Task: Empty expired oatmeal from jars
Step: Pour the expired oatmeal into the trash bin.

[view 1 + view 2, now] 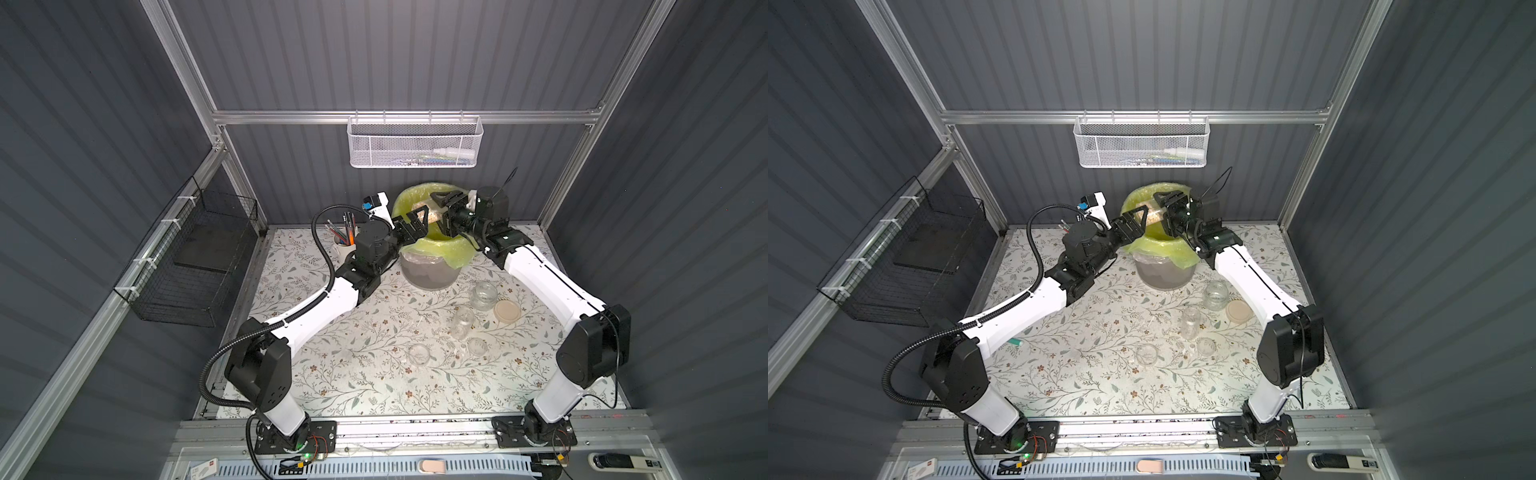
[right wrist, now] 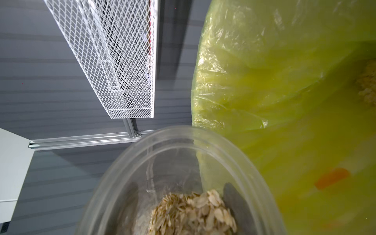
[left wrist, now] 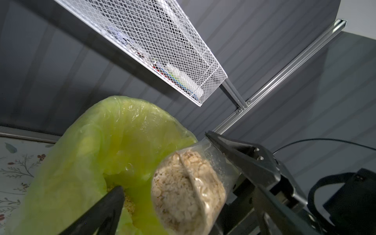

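Observation:
My right gripper (image 1: 441, 210) is shut on a narrow clear jar (image 1: 432, 216), which it holds tipped on its side above the bin's yellow-green bag (image 1: 455, 253). Oatmeal (image 3: 183, 189) fills one end of this jar (image 2: 183, 142), and my right fingers (image 2: 234, 201) show through the glass. My left gripper (image 1: 420, 225) stands wide open, one finger on each side of the jar, gripping nothing. More oatmeal (image 2: 368, 85) lies inside the bag. On the table, a squat wide jar (image 1: 484, 296) and a narrow jar (image 1: 462, 322) stand empty.
A beige lid (image 1: 507, 311) and two clear round glass pieces (image 1: 417, 354) (image 1: 476, 345) lie near the jars. A white mug of pencils (image 1: 345, 245) stands behind my left arm. A white mesh basket (image 1: 415, 143) hangs above the grey bin (image 1: 430, 276).

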Robot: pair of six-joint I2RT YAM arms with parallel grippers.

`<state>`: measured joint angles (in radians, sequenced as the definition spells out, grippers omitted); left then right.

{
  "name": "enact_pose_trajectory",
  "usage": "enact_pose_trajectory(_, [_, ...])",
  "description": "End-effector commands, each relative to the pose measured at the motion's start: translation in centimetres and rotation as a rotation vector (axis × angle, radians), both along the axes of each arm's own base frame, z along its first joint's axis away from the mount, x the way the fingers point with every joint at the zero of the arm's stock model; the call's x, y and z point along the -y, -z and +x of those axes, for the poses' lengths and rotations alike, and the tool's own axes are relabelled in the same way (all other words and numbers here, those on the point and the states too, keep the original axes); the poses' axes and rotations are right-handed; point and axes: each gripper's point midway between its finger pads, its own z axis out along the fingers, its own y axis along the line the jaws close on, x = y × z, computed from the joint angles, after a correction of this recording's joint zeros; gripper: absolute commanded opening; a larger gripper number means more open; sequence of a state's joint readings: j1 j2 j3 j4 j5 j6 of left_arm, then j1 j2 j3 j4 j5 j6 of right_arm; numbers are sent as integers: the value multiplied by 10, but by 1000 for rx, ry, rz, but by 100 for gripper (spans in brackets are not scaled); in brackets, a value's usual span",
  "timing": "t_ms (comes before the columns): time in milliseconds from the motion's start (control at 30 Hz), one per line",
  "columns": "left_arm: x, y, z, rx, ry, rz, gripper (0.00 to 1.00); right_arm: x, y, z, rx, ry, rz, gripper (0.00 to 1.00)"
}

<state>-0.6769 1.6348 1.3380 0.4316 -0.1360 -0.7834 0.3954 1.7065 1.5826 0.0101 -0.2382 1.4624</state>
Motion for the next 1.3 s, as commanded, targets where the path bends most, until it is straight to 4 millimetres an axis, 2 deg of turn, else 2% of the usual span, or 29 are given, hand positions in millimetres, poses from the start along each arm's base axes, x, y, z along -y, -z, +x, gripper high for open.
enact_pose_trajectory(0, [-3, -3, 7, -35, -35, -80, 100, 3, -19, 0, 7, 39, 96, 51])
enact_pose_trajectory(133, [-2, -7, 10, -23, -35, -113, 100, -2, -7, -1, -63, 48, 174, 50])
enact_pose_trajectory(400, [4, 1, 18, 1, -35, -163, 100, -3, -14, -1, -85, 59, 192, 51])
enact_pose_trajectory(567, [7, 7, 24, -11, -40, -168, 100, -8, -11, 0, -111, 80, 227, 51])
enact_pose_trajectory(867, [12, 3, 25, 25, -24, -206, 100, -17, -18, 4, -124, 79, 285, 49])
enact_pose_trajectory(1133, [21, 5, 29, 46, -22, -244, 100, -12, -16, 1, -124, 103, 306, 50])
enact_pose_trajectory(1267, [24, 6, 31, 50, -27, -253, 99, -17, -15, 4, -128, 91, 327, 50])
